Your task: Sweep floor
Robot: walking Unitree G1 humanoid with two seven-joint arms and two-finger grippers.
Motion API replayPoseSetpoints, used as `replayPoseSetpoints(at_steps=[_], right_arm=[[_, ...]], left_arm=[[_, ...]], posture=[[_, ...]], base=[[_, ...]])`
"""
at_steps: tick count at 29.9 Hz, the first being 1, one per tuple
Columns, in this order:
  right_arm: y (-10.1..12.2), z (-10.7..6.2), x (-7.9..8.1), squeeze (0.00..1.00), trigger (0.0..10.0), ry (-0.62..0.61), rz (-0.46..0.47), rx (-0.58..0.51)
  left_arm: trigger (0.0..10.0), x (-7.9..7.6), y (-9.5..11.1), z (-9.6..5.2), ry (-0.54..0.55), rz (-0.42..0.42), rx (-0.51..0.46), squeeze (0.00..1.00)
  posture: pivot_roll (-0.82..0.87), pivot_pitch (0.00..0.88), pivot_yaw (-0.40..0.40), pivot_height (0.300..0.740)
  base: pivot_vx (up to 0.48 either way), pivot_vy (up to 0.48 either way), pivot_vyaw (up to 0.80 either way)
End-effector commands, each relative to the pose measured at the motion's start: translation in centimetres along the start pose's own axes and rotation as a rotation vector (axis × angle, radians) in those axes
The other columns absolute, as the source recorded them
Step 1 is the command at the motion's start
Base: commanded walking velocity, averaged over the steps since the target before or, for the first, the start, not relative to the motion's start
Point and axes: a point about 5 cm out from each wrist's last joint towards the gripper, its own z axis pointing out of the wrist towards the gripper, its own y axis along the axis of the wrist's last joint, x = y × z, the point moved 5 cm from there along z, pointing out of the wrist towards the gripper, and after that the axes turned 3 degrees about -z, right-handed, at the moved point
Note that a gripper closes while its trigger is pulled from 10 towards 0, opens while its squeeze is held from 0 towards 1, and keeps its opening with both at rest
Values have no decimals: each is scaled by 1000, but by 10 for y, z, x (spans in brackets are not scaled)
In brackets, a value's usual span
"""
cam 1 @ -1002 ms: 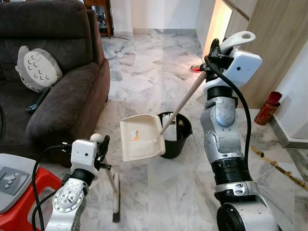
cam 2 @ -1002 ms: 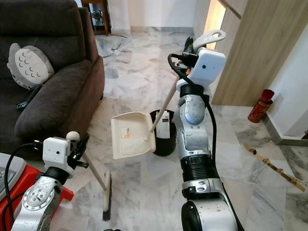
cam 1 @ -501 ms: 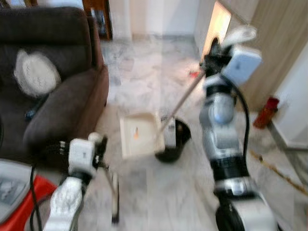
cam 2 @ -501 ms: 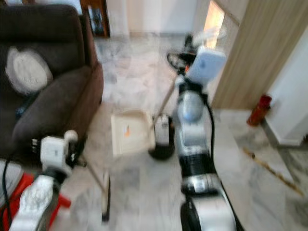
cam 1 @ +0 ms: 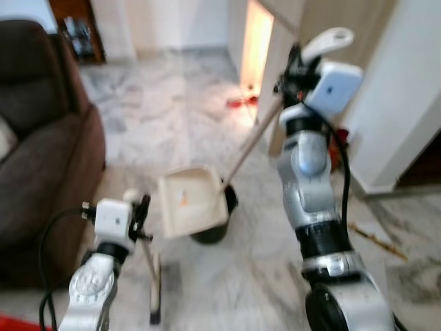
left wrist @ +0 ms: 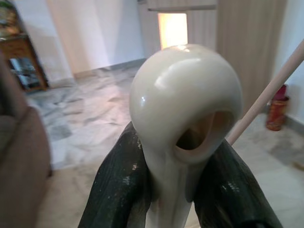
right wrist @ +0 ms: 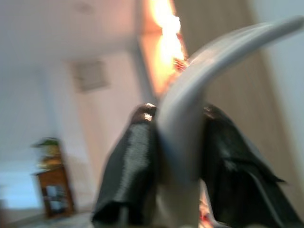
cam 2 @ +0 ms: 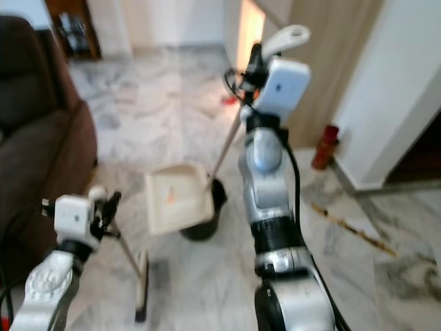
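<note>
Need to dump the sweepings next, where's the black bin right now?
In the left eye view, the black bin stands on the floor mid-frame, largely hidden behind the raised dustpan, left of the right arm.

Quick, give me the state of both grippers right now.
Left gripper: shut on the broom handle.
Right gripper: shut on the dustpan handle, dustpan held over the black bin.

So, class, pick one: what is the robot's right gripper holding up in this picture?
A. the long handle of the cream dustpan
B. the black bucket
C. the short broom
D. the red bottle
A: the right gripper is shut on the dustpan handle, whose cream dustpan hangs tilted beside the black bucket.
</note>
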Motion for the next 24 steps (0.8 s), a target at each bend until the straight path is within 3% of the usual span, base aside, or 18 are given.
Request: replayPoseSetpoints(at_steps=[1, 8, 14, 24], right_arm=[[27, 9, 10, 0, 10000, 27, 13, -100], [27, 9, 16, 0, 10000, 53, 2, -98], [28, 8, 22, 0, 10000, 95, 29, -105], [28, 9, 22, 0, 10000, 88, 56, -101]], left_arm=[[10000, 4, 14, 2, 4, 23, -59, 0], [10000, 5, 15, 2, 8, 23, -63, 0], [10000, 5, 15, 2, 12, 20, -67, 0], [10000, 6, 16, 1, 17, 22, -69, 0]], posture=[[56, 4, -7, 740], [54, 4, -12, 740], [54, 3, -15, 740], [55, 3, -16, 740]], base=[[409, 0, 0], [373, 0, 0], [407, 0, 748], [406, 0, 0]])
